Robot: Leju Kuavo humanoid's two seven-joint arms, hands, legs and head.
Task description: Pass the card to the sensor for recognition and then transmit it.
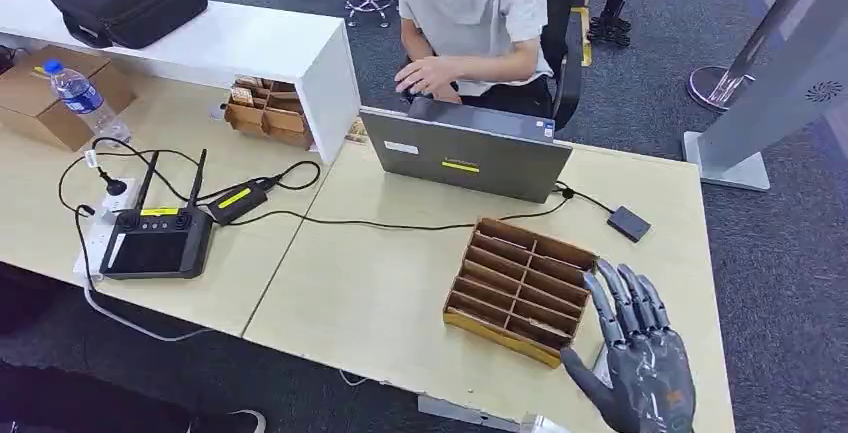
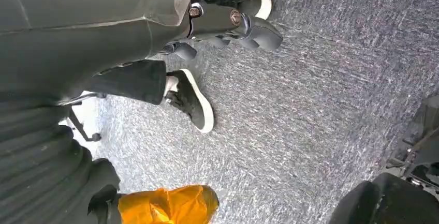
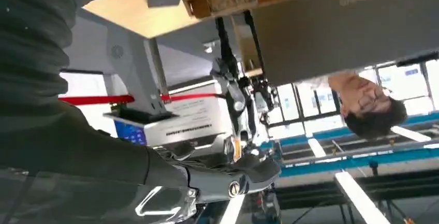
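Progress: not begun, you hold no card | R hand (image 1: 640, 353): spread, empty, lower right by slotted wooden tray (image 1: 520, 288) | L hand (image 2: 233, 25): fingers curled, empty | sensor: small black box (image 1: 628, 223)?

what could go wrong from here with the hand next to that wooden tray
The right robot hand hovers open at the near right corner of the wooden divider tray, whose edge lies close to the table's front edge; a nudge might shove it off. No card is visible in its slots, so a grasp may close on nothing. A black cable runs just behind the tray and could snag.

Right robot hand (image 1: 640, 358) raised, fingers spread, empty.
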